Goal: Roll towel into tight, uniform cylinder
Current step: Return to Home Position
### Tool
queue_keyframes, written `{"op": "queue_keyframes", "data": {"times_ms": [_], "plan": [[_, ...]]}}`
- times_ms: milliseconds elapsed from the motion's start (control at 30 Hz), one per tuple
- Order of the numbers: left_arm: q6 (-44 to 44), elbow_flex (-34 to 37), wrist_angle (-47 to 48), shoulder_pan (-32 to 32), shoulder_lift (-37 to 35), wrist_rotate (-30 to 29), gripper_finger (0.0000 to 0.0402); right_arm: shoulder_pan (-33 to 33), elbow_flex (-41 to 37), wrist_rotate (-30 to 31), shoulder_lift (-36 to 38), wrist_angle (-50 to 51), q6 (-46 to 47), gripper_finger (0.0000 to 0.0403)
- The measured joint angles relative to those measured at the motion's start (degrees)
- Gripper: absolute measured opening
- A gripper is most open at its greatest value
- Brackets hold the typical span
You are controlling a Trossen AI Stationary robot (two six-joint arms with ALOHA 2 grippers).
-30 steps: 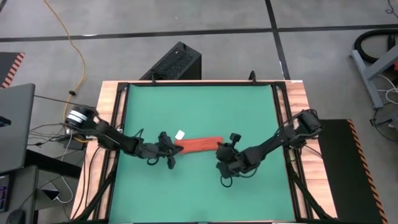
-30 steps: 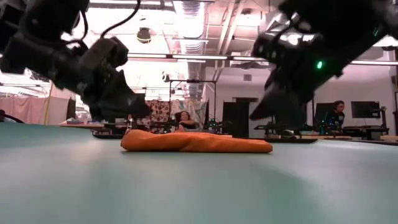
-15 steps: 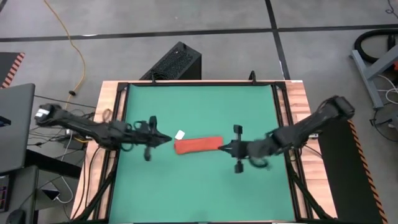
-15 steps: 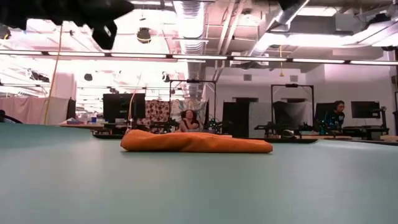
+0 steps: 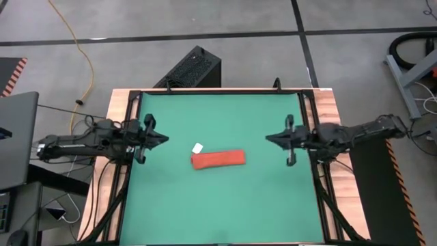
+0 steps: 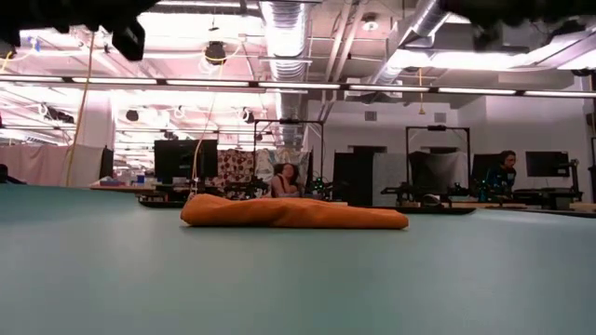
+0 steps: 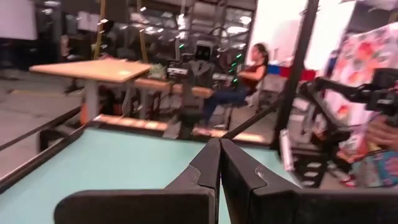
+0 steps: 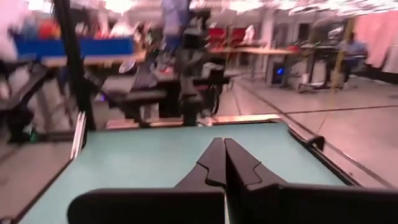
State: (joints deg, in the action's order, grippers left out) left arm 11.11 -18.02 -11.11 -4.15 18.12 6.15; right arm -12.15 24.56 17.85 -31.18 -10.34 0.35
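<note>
Both arms have drawn back from the towel (image 5: 218, 159) since half a second ago, out toward the sides of the green mat (image 5: 218, 205). The left gripper (image 5: 161, 139) hangs just inside the mat's left edge, and its wrist view shows the fingers pressed together. The right gripper (image 5: 270, 139) mirrors it on the other side, fingers likewise closed. The towel lies rolled between the two, well apart from each, with its white tag (image 5: 197, 147) at the end nearer the left gripper. Neither wrist view catches the towel. The low view cuts the arms off at its top edge, hides the tag, and shows the roll thicker at one end.
</note>
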Motion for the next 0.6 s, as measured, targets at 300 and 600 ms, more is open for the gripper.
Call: {"op": "queue_keyframes", "data": {"times_ms": [300,600], "plan": [[0.92,13.83,-12.95,-0.51,-1.74,-10.13,0.0,0.03,-20.91,3.29,23.18,-9.06,2.68,0.0009],[3.07,17.4,-12.98,2.01,-1.17,-15.13,0.0,-1.54,-24.13,5.8,30.49,0.74,2.8,0.001]]}}
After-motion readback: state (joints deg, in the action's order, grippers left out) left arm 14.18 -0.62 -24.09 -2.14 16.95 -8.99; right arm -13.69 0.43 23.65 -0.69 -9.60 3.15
